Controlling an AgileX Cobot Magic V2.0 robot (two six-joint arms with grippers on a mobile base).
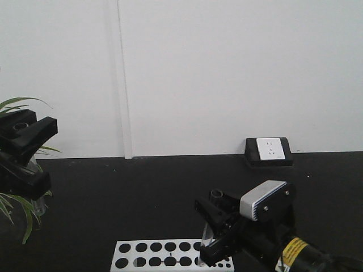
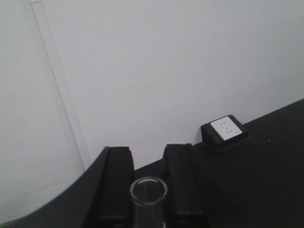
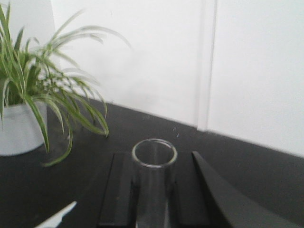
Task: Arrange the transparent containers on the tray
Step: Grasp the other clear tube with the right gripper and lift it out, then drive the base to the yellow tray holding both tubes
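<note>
Two grippers are each holding glass: the left gripper is pinching a slim test tube above the black worktop, beside the plant; the right gripper is clamping a wider tube at the right end of the white rack.

No word, brand or number can be read in any view. The only label is a yellow sticker with black markings on the right arm, behind the right hand; its print is too small to read.
</note>
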